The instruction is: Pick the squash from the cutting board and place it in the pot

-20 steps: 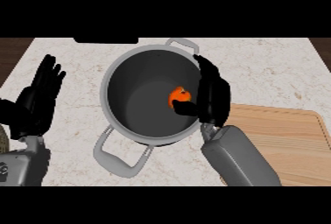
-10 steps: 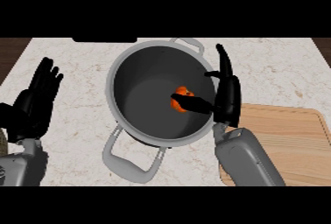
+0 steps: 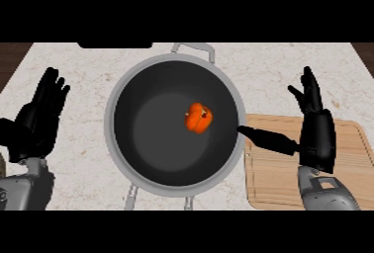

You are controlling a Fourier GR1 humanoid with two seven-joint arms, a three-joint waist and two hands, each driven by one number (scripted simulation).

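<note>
An orange squash [image 3: 199,117] lies inside the large dark pot [image 3: 125,148], a little right of its middle, with nothing touching it. My right hand [image 3: 315,133] is open above the wooden cutting board [image 3: 274,183], fingers straight and pointing away, thumb stretched left toward the pot's rim. My left hand [image 3: 38,121] rests open at the left edge, fingers up, apart from the pot.
The pot has a handle at the far side [image 3: 194,48] and another at the near side [image 3: 157,202]. The marble counter [image 3: 270,69] runs wide around it. A dark strip [image 3: 116,45] lies at the back edge.
My right hand has let go of the squash and drawn back right, out of the pot to above the cutting board. The squash now lies free in the pot.
</note>
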